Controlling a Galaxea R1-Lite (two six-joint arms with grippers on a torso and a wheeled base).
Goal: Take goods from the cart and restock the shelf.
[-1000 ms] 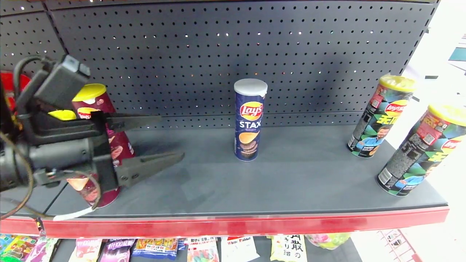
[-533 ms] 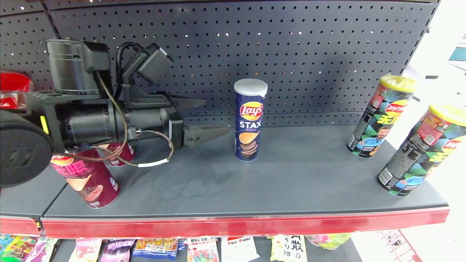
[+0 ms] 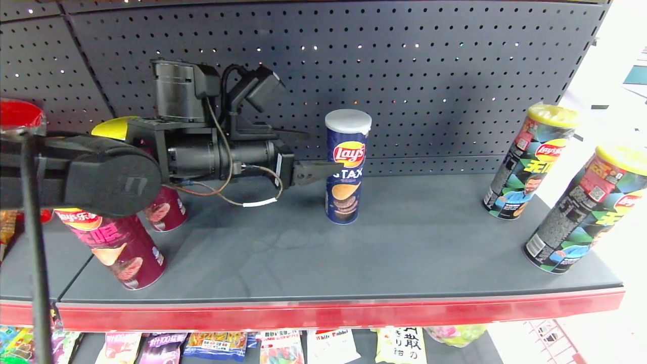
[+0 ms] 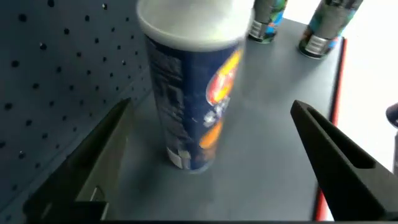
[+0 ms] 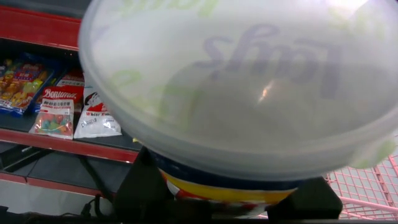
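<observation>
A blue chips can (image 3: 346, 174) with a white lid stands upright mid-shelf near the pegboard. My left gripper (image 3: 323, 150) comes in from the left at the can's upper half and is open. One finger is in front of the can's left side, the other is behind near the pegboard. In the left wrist view the blue can (image 4: 193, 99) stands between the spread fingers (image 4: 93, 168) of the left gripper (image 4: 211, 109), untouched. My right gripper (image 5: 224, 202) is shut on a chips can (image 5: 236, 93) with a clear lid and yellow band.
Two maroon cans (image 3: 121, 247) stand at the shelf's left, two yellow-lidded cans (image 3: 530, 162) at its right. The grey shelf (image 3: 404, 253) has a red front lip. Snack bags (image 3: 280, 346) fill the lower shelf. A pink wire cart (image 5: 367, 186) lies below the right gripper.
My left arm has swept right along the shelf, from beside the maroon cans to the blue can. Its fingers now flank the can and are still open.
</observation>
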